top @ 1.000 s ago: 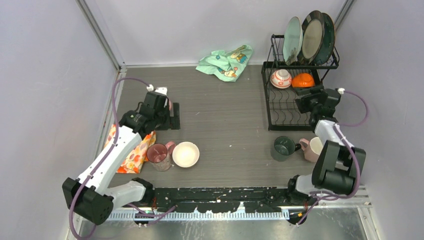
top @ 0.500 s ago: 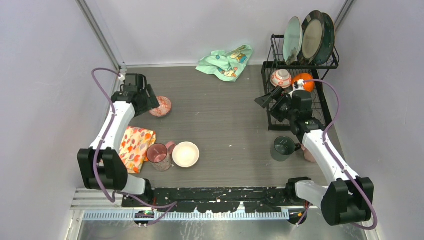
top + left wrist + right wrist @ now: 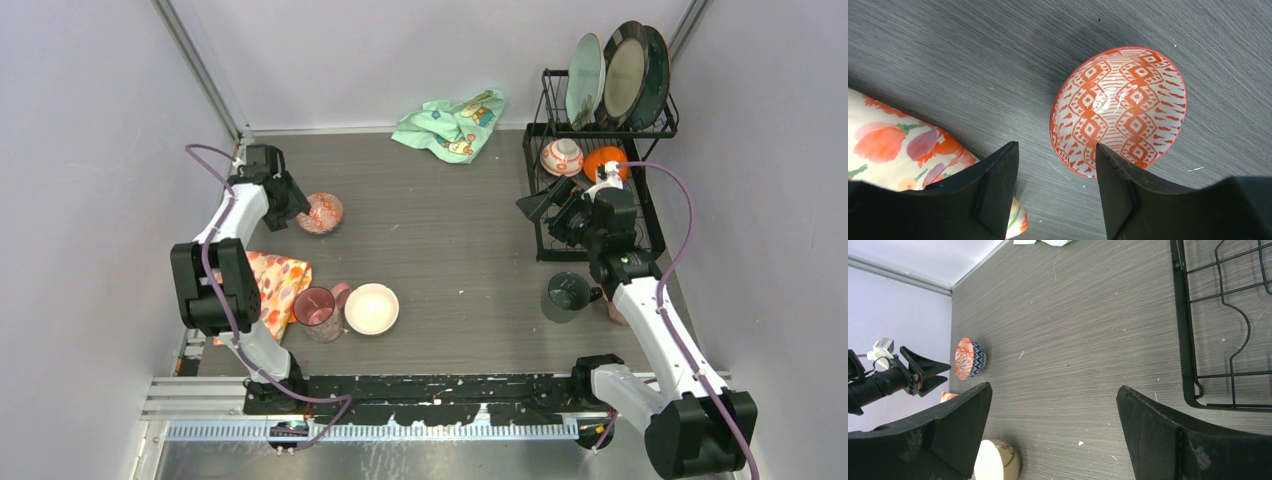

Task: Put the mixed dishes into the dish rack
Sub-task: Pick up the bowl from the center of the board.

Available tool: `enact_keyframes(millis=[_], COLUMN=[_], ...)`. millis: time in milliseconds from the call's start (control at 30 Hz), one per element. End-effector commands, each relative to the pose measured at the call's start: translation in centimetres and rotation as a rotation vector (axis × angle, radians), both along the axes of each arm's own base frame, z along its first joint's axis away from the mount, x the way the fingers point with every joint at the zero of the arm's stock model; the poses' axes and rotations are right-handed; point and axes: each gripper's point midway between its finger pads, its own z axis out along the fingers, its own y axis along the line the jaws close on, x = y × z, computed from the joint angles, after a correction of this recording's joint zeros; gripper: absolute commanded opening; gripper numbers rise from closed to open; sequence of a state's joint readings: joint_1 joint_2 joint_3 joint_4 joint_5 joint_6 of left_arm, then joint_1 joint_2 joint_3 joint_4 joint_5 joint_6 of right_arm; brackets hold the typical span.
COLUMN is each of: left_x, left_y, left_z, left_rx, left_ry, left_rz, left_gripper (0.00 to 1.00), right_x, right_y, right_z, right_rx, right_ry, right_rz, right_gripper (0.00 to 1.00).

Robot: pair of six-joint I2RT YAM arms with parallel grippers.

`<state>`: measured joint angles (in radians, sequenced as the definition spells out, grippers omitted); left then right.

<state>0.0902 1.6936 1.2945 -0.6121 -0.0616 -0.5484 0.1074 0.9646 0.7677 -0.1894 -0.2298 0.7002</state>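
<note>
**Left claw spread at the red patterned bowl, rack partly loaded**

The left claw (image 3: 300, 207) is at the far left of the counter (image 3: 450, 230), with its fingers spread. In the left wrist view the near rim of the red patterned bowl (image 3: 1120, 107) shows in the gap between the two fingertips. I cannot tell if either finger touches it. The bowl sits upright on the counter, and a corner of the floral cloth (image 3: 893, 140) lies just beside the left finger.

The right claw (image 3: 535, 213) is spread wide with nothing between its fingers. It is over the left edge of the rack (image 3: 655, 128) and faces across the counter towards the same bowl (image 3: 969, 358).

In the rack, a pale green plate (image 3: 585, 80), a beige plate (image 3: 625, 70) and a dark blue-green plate (image 3: 660, 65) stand on edge in the upper shelf. A small patterned bowl (image 3: 562, 157) and an orange bowl (image 3: 606, 160) rest in the lower basket.

On the counter, a white bowl (image 3: 371, 308) sits near the front with a pink cup (image 3: 318, 307) just beside it. A dark green cup (image 3: 567, 295) stands near the front corner of the rack. A green cloth (image 3: 450, 122) lies crumpled by the back wall.
</note>
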Motion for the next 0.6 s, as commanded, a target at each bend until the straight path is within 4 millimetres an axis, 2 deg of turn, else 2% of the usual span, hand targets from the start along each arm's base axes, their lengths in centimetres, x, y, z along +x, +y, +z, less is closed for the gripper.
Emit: enact_keyframes(millis=[0, 167, 367, 433, 567], left_x=[2.5, 2.7, 2.8, 2.7, 2.6], left_y=[0.0, -0.4, -0.9, -1.1, -1.1], left_z=[0.8, -1.3, -2.6, -3.0, -2.9], left_rx=[-0.048, -0.088, -0.122, -0.127, -0.126], left_ry=[-0.065, -0.026, 0.012, 0.019, 0.022], left_rz=[-0.001, -0.025, -0.044, -0.049, -0.055], left_gripper=[0.58, 0.55, 0.48, 0.43, 0.27], right_x=[0.2, 0.1, 0.1, 0.0, -0.1], right_y=[0.0, -0.1, -0.1, 0.0, 0.0], right_z=[0.6, 0.6, 0.6, 0.6, 0.5], right_rx=[-0.018, -0.020, -0.008, -0.013, -0.018], right_ry=[-0.038, -0.044, -0.043, -0.046, -0.044], right_rz=[0.013, 0.008, -0.002, 0.005, 0.011], right_gripper=[1.00, 1.00, 1.00, 0.99, 1.00])
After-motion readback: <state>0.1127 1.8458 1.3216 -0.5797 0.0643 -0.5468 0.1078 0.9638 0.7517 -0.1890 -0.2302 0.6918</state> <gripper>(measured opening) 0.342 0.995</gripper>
